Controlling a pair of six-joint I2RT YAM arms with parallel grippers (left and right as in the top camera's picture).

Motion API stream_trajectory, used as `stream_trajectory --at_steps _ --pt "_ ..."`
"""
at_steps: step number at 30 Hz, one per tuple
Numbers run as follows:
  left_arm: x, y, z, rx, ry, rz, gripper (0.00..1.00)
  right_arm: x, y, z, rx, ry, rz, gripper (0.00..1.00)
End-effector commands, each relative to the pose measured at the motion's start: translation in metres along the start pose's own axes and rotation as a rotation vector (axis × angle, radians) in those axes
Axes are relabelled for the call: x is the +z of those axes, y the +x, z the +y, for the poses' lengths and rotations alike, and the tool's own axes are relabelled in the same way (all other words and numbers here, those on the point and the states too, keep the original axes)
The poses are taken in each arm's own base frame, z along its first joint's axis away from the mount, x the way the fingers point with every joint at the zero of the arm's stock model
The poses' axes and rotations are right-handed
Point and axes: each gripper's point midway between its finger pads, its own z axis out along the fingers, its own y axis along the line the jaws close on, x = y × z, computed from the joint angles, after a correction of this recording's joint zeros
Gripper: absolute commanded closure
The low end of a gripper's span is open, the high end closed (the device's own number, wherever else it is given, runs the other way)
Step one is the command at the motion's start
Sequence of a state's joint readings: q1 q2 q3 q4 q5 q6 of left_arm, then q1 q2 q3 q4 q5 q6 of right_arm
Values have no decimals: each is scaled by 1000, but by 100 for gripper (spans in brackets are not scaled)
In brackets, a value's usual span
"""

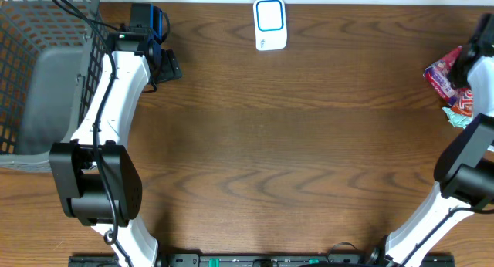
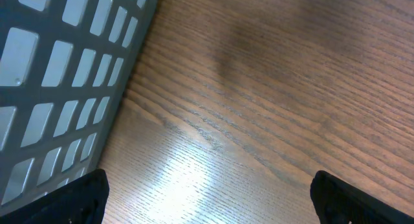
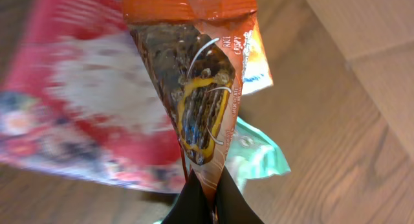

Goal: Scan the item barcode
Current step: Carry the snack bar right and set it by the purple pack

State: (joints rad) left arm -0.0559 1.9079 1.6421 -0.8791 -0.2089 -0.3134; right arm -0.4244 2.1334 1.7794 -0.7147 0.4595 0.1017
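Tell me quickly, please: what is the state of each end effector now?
Left end effector: open, holding nothing.
Right end effector: shut on the orange snack packet.

We see red packet (image 3: 77, 107) blurred in right wrist view — print unreadable. Orange wrapper (image 3: 200, 88) tip hidden in right gripper (image 3: 206, 199). Basket (image 1: 38, 28) cut by overhead's left edge.

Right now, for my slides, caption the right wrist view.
Right fingers pinch an orange snack wrapper, red packet behind.
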Motion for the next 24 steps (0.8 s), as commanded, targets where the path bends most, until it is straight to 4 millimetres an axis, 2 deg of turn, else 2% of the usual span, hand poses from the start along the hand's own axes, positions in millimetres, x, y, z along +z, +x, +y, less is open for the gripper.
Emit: stream_trajectory --at_steps 1,6,13,16,18,24 --pt "-1 1 2 3 -10 0 1 9 6 -28 222 38 32 99" --pt "-1 1 2 3 -10 0 1 18 17 -46 364 46 75 99" --pt "-1 1 2 3 -10 0 1 22 15 -28 428 -105 103 99" --pt "-1 1 2 3 -10 -1 1 21 16 -25 464 -117 113 99" --pt "-1 1 2 3 -10 0 1 22 19 -31 463 -86 114 99" --pt "-1 1 2 3 -10 0 1 25 35 -70 475 89 141 99"
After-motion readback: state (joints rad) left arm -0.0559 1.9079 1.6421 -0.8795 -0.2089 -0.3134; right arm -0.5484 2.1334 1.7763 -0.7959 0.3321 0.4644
